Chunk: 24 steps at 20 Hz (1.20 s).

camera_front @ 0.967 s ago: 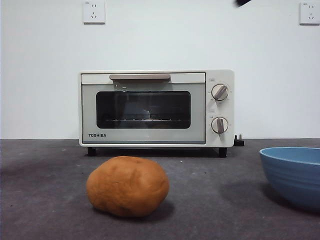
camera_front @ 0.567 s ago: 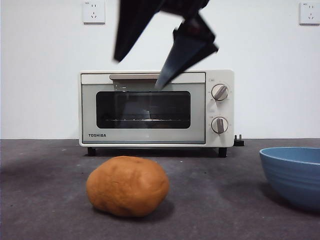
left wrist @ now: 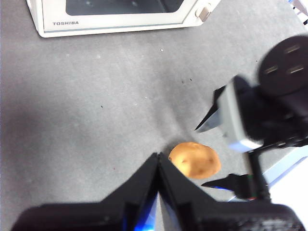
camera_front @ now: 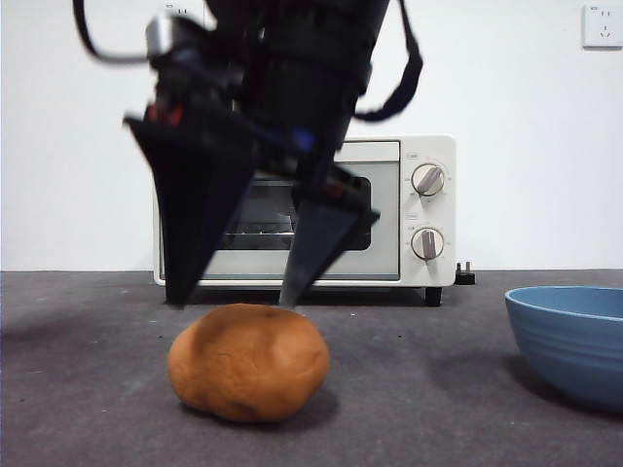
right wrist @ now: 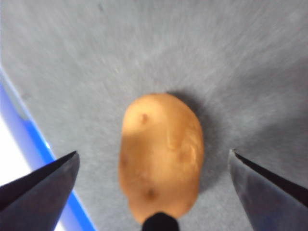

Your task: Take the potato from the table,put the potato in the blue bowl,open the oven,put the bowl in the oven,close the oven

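Potato lies on the worktop, near and left of centre, with nothing touching it.

Largest is the dark grey worktop, rough and speckled. At its far edge stands the oven, cream-white with its door closed; the front view shows both round knobs, while the left wrist view catches only its lower front with the Toshiba lettering. The right arm comes in big and dark from above in the front view, covering much of the oven's window. Its right claw points down, jaws spread wide, tips just above the potato's top and straddling it without contact. The right wrist view confirms this: the potato sits lengthwise between the two released jaws, clear worktop on both sides. The left wrist view shows the same claw from the side, hovering over the potato.

The blue bowl sits at the near right, cut by the picture's edge, well apart from the potato; what shows of its inside holds nothing.

The left claw hangs higher, away from the work, its jaws pressed together on nothing; only its own wrist view shows it.
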Motion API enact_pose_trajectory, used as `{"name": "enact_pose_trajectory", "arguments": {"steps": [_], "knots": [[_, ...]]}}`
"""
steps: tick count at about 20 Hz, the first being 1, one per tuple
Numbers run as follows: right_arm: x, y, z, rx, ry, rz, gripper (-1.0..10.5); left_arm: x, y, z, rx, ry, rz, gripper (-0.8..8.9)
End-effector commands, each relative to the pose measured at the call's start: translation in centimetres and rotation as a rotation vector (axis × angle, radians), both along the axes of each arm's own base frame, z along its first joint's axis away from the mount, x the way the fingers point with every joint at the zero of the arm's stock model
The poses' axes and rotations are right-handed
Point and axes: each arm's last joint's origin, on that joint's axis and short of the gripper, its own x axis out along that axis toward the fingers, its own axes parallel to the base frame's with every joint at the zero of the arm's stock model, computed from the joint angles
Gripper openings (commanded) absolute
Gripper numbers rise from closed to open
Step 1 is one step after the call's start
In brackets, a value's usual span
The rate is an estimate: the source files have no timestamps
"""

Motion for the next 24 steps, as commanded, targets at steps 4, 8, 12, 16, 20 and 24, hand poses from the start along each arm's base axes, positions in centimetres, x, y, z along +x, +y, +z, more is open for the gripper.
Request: {"name": "enact_pose_trajectory", "arguments": {"steps": [4, 8, 12, 16, 20, 24], "knots": [[0.4, 0.6, -2.6, -0.071, 0.025, 0.017, 7.6, 0.0, 0.0, 0.1, 0.007, -0.015, -0.007, -0.05], [0.4, 1.0, -3.9, -0.096, 0.043, 0.026, 7.6, 0.0, 0.0, 0.1, 0.010, -0.017, -0.010, -0.05], [0.5, 1.1, -4.5, -0.112, 0.055, 0.015, 4.5, 0.0, 0.0, 0.1, 0.011, -0.016, -0.011, -0.05], [0.2, 0.7, -4.5, -0.149, 0.083, 0.011, -0.1, 0.0, 0.0, 0.1, 0.013, -0.018, -0.014, -0.05], [0.1, 0.5, -3.9, -0.177, 0.091, -0.003, -0.1, 0.0, 0.0, 0.1, 0.017, -0.022, -0.019, -0.05], [0.4, 0.7, -0.3, -0.193, 0.083, -0.070, -0.1, 0.0, 0.0, 0.1, 0.017, -0.022, -0.018, -0.05]]}}
